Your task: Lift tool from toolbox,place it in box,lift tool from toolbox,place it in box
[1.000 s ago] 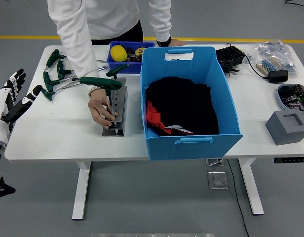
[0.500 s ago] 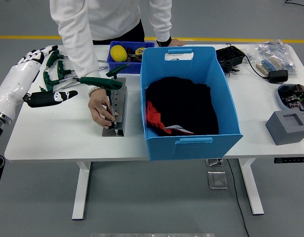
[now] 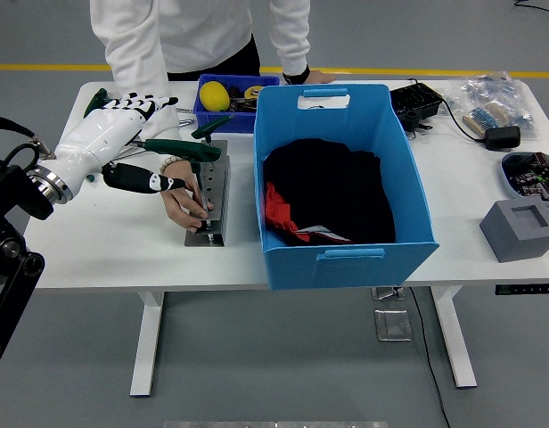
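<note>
Green-handled tool [image 3: 180, 149] stands in the metal toolbox [image 3: 210, 198], steadied by a person's hand [image 3: 182, 201]. Left hand [image 3: 123, 134], fingers spread and empty, reaches toward it; next, grip the handle, then lift toward the blue box [image 3: 341, 259].

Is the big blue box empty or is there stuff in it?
Not empty. The blue box has dark cloth with a bit of red piled inside.

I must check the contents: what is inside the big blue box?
The blue box holds dark cloth with a red part at its left. What lies beneath is covered.
</note>
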Tool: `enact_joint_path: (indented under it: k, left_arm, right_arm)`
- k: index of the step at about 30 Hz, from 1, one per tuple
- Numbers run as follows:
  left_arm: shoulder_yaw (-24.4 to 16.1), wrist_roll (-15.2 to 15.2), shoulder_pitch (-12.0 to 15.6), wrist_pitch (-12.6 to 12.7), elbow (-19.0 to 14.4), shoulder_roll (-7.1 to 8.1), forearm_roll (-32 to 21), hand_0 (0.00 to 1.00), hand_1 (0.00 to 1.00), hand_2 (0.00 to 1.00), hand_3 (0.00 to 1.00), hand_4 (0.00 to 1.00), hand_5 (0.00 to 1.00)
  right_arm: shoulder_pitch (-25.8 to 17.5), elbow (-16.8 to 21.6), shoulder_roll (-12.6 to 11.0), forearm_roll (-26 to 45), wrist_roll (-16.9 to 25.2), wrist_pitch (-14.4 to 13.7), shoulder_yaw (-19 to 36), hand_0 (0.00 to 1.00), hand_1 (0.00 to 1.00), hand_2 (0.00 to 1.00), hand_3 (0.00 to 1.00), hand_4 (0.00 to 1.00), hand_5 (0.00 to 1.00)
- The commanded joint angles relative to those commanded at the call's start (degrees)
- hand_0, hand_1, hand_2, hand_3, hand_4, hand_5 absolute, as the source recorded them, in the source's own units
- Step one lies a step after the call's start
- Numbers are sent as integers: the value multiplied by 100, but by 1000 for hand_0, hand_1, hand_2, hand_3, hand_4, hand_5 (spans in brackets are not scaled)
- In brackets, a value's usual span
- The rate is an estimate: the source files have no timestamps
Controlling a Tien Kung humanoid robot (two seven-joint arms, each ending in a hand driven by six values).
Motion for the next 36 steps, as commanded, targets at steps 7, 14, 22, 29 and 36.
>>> enact_joint_path:
  k: [7, 14, 22, 29, 36]
  left_arm:
    - [339, 58, -446, -41, 457, 21, 0, 998, 998, 998, 998, 998, 433]
    - [584, 154, -692, -74, 843, -11, 0, 916, 880, 861, 931, 998, 439]
    - [822, 330, -860, -77, 1183, -135, 0, 734, 671, 658, 774, 998, 493]
    - [979, 446, -997, 141, 1457, -179, 0, 644, 586, 573, 708, 998, 567]
    - [1155, 473, -1156, 278, 1608, -168, 0, 552, 498, 471, 617, 998, 593]
  right_arm:
    - [23, 0, 6, 68, 7, -2, -43, 630, 624, 688, 534, 788, 575]
    - [6, 0, 11, 35, -4, 5, -14, 629, 623, 688, 534, 788, 575]
    - [-48, 0, 4, 26, -9, 0, 22, 627, 623, 687, 534, 789, 576]
    - [-42, 0, -1, 0, -15, -1, 30, 629, 623, 687, 534, 789, 577]
    - [-25, 0, -9, 44, -6, -6, 15, 628, 623, 687, 535, 789, 576]
